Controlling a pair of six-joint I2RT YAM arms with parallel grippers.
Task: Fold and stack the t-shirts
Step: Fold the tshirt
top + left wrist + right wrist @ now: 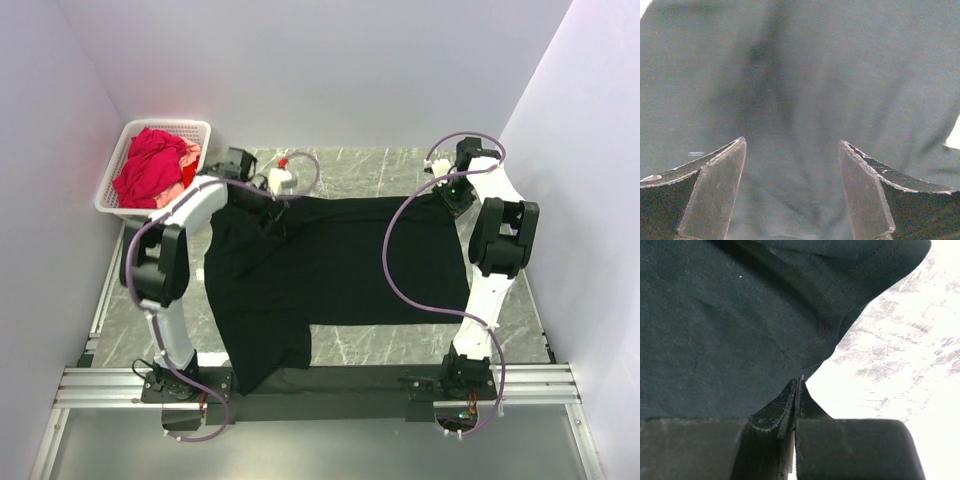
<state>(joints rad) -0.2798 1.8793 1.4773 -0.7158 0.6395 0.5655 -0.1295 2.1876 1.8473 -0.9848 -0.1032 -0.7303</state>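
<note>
right of the basket [112,192], the black t-shirt [340,262] lies spread out, its corner nearest the basket hidden under the left arm [188,215]. left gripper [792,145] hovers agape over blurred cloth; right gripper [797,385], fingers pressed together, seems to pinch the hem farthest from the basket.

black t-shirt [340,260]: matt cloth | basket [170,123]: white plastic lattice | table [400,170]: smooth, marbled

black t-shirt [340,260]: 1 | crimson red t-shirt [148,168]: 1 | salmon pink t-shirt [190,163]: 1, only a small part seen | white lattice basket [170,127]: 1 | robot arms: 2, left arm [170,250] and right arm [497,240] | end effectors: 2, left end effector [792,145] and right end effector [798,382] | table [380,170]: 1
</note>
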